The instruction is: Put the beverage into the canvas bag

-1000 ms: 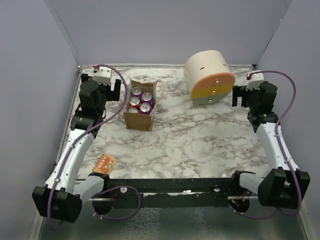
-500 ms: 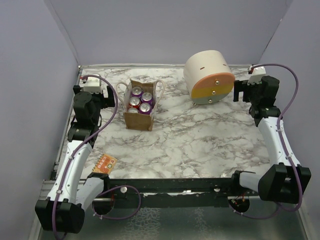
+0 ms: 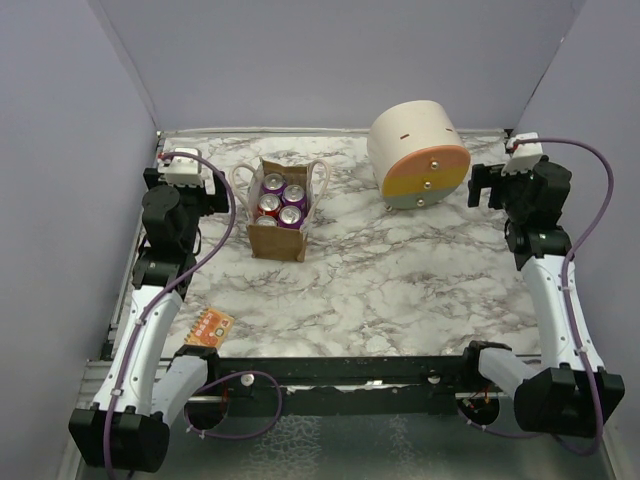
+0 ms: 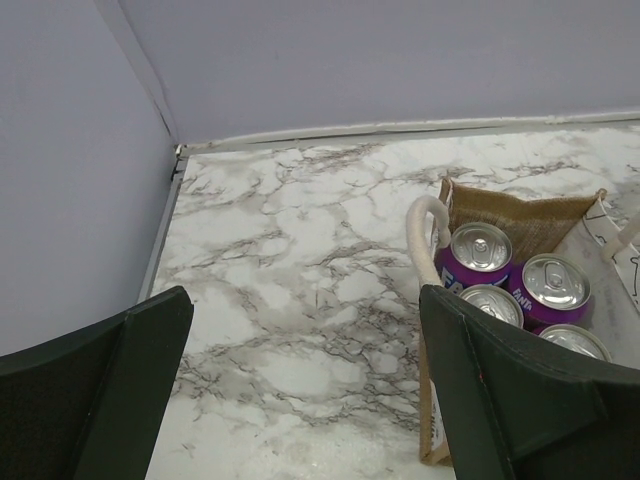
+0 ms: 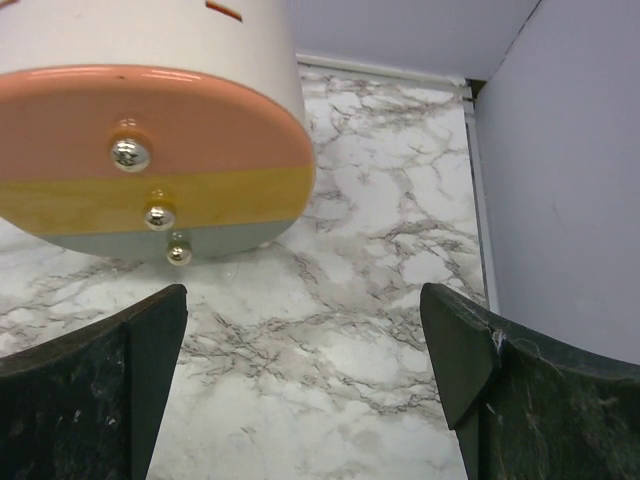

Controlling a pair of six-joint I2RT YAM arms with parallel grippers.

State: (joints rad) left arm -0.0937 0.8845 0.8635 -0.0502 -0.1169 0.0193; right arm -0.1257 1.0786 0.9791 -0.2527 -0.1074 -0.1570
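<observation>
Across white-and-grey marbled table [image 3: 400,290]: large cream cylinder with orange-and-yellow face [image 3: 415,150], on its side, well right of small tan canvas bag [image 3: 277,240]. Just left of bag, left gripper [image 4: 305,310]; far right, right gripper [image 5: 305,310]; both spread wide, empty. Inside bag, upright purple and red soda cans [image 4: 480,250]. Near-left of bag, small orange packet [image 3: 209,327].

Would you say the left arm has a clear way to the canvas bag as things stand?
Probably yes. The left gripper is open and sits just left of the canvas bag, with only bare marble table between them; the bag's near handle is the closest part.
</observation>
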